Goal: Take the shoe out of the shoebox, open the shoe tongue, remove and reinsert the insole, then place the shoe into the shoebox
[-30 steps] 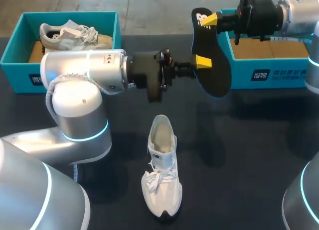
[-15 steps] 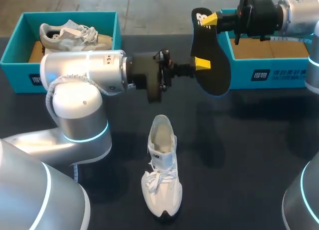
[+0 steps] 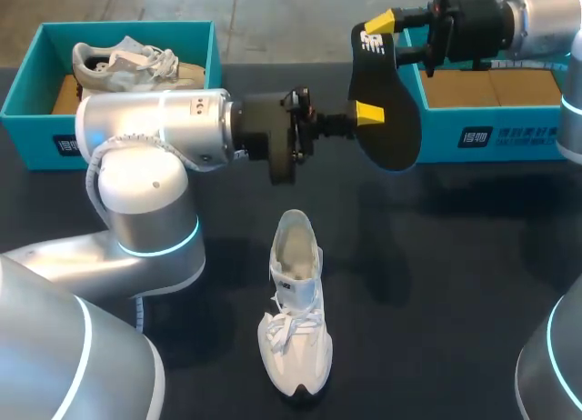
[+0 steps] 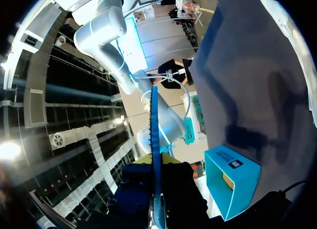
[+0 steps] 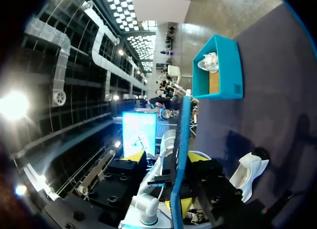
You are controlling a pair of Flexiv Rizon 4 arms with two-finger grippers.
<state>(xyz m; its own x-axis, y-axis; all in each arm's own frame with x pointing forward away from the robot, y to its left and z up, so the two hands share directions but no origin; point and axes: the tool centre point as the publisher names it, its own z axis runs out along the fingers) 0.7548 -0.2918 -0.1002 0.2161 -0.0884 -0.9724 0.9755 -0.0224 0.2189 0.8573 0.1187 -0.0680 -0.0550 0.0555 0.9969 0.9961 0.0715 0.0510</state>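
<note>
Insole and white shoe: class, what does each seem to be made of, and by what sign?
Insole: probably foam, matte black face, blue edge in the wrist views; a thin sheet holding its shape. White shoe: probably matte textile upper with woven laces; fabric unclear.

The insole stands edge-on, a thin blue line, between the spread fingers of the right gripper. Beside it a white shoe lies on the dark table — farther off, a teal shoebox holds another shoe.
</note>
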